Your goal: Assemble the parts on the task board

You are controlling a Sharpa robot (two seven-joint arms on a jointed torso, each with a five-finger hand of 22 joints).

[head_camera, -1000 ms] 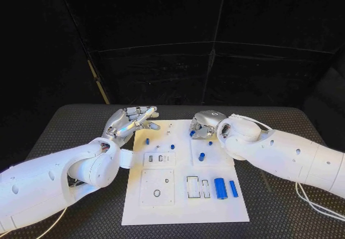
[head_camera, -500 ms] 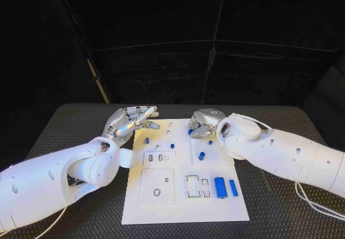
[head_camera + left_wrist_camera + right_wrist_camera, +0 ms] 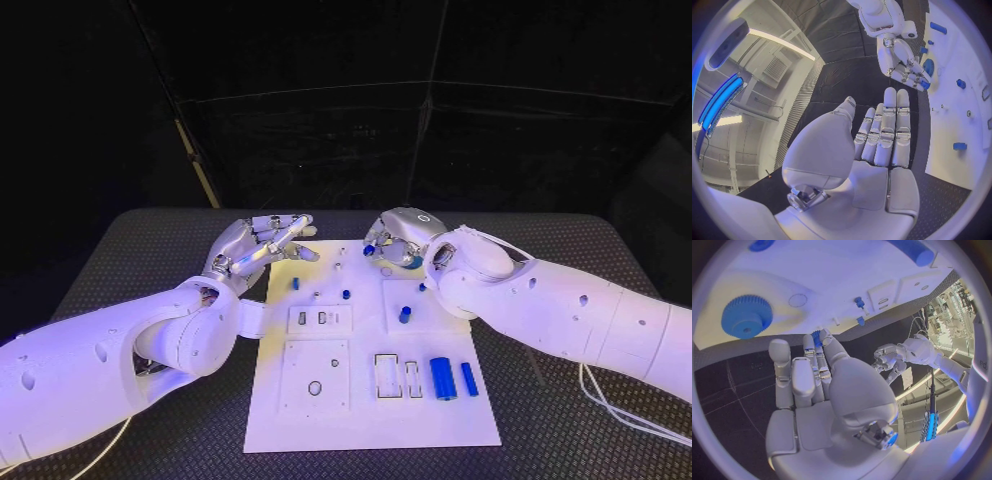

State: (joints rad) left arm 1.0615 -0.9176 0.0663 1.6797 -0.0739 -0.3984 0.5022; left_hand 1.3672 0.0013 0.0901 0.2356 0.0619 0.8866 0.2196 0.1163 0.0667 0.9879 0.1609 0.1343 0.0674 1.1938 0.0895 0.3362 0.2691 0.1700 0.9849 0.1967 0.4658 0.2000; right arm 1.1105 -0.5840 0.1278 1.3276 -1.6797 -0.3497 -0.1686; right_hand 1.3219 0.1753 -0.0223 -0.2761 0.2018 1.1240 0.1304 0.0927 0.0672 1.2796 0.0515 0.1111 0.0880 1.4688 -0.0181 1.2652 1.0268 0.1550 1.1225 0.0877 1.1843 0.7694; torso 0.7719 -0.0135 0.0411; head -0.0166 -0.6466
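Basically no readable writing on task board; right hand pinches a small blue part at its fingertips, left hand released, fingers straight.

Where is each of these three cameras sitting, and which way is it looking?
Head view: on the robot's head, looking down at the task board; both white arms show.
Left wrist view: behind the left hand, looking past its fingers to the board edge.
Right wrist view: behind the right hand, facing the board.
Shared: each wrist view also shows the other hand.
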